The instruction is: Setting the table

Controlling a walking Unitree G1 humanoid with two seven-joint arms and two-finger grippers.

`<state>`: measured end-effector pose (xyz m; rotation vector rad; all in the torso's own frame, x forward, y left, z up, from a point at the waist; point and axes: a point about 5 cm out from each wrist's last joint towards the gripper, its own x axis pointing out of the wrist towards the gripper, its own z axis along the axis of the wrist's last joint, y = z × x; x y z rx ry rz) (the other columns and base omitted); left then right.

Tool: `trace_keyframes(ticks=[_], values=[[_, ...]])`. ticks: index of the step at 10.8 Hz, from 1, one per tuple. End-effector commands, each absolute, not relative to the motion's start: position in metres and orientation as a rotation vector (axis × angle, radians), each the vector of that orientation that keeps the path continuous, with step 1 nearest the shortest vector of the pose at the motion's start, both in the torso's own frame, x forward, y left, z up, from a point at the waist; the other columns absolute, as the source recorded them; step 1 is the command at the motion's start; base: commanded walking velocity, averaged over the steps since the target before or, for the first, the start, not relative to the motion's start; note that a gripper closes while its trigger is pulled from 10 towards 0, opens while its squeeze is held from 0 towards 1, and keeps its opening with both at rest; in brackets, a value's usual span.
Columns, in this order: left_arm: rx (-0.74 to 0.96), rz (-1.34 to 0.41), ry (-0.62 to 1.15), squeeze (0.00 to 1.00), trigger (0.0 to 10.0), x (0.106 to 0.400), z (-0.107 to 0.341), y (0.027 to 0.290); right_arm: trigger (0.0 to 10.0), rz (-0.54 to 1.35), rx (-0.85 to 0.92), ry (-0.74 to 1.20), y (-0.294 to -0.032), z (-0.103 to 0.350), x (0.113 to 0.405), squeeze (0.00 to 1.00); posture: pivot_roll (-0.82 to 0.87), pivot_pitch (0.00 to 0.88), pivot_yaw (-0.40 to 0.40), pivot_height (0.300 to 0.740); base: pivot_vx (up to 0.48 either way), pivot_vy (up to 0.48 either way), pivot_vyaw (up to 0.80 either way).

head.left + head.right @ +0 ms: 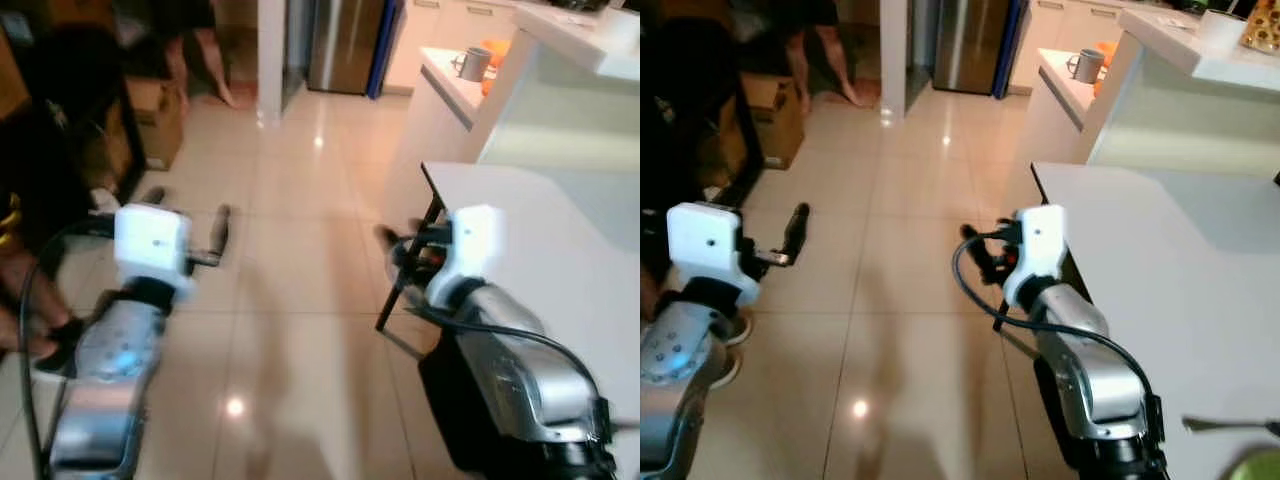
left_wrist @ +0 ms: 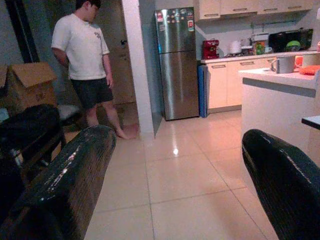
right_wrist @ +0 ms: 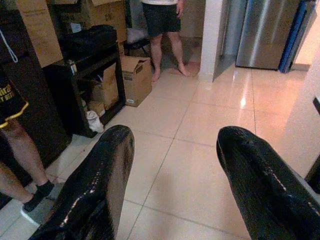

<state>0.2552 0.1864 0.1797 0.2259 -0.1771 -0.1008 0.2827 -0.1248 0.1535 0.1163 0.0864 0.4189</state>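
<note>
The white table (image 1: 1160, 250) stands at my right, with its black leg near my right arm. A silver utensil (image 1: 1225, 425) lies near the table's front edge beside the rim of a green dish (image 1: 1262, 467). My right gripper (image 1: 980, 252) hangs over the floor just left of the table's corner, open and holding nothing; the wrist view shows its fingers (image 3: 95, 185) wide apart. My left gripper (image 1: 188, 212) is held out over the tiled floor at my left, also open and empty, with its fingers (image 2: 65, 185) spread.
A person (image 2: 87, 55) stands ahead by a white pillar (image 2: 140, 70), next to a steel fridge (image 2: 180, 60). A kitchen counter (image 1: 1070, 85) bears a grey mug (image 1: 1085, 66). Cardboard boxes (image 3: 135, 77) and a second person's leg (image 3: 17, 155) are at my left.
</note>
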Motion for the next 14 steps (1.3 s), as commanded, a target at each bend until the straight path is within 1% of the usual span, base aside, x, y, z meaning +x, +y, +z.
trace_keyframes(ticks=[1,10,11,12,14], values=[[0.215,-0.131,-0.181,0.00,10.0,0.256,0.180,0.178,10.0,0.365,0.094,0.087,-0.139,0.153,0.283,0.00,0.07,0.000,-0.082,0.740,0.349,0.000,0.00],[0.214,-0.132,-0.182,0.00,10.0,0.256,0.179,0.177,10.0,0.361,0.087,0.093,-0.140,0.149,0.284,0.00,0.08,0.000,-0.085,0.740,0.349,0.000,0.00],[0.148,-0.037,-0.106,0.00,10.0,0.243,0.125,0.189,10.0,0.167,0.130,0.055,-0.167,0.106,0.280,0.00,0.07,0.000,-0.083,0.740,0.356,0.000,0.00],[0.143,-0.024,-0.103,0.00,10.0,0.242,0.121,0.190,10.0,0.143,0.135,0.057,-0.172,0.100,0.278,0.00,0.08,0.000,-0.076,0.740,0.352,0.000,0.00],[0.146,-0.047,-0.106,0.00,10.0,0.242,0.124,0.188,10.0,0.157,0.129,0.048,-0.169,0.104,0.278,0.00,0.07,0.000,-0.069,0.740,0.352,0.000,0.00]])
